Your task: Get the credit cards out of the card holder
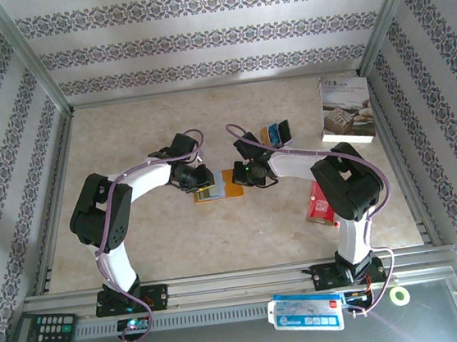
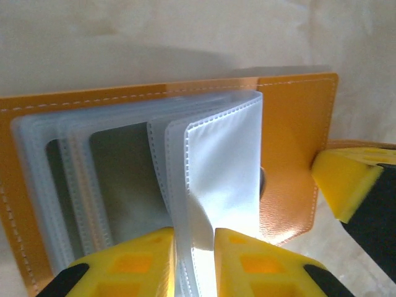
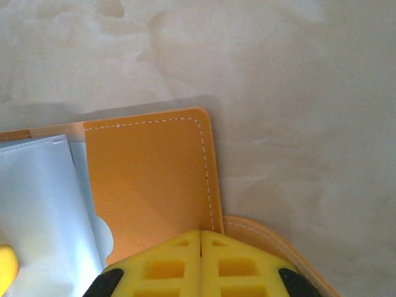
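- Orange-tan, leather-like card holder [image 1: 217,190] lies open at the middle of the counter [image 1: 220,238], its clear pockets fanned upward.
- Left claw [image 2: 195,247], at the holder's 9 o'clock, is narrow: its yellow pads [image 2: 142,260] are still apart, one clear sleeve [image 2: 229,161] standing upright between them.
- Right claw [image 3: 201,260], at the holder's 3 o'clock, has its fingers pressed together with no gap, tips at the orange flap's edge.
- A few loose cards [image 1: 276,134] sit at the holder's 1 o'clock, near the right claw.
- A white book [image 1: 345,110] lies at the counter's 1 o'clock corner, well apart.
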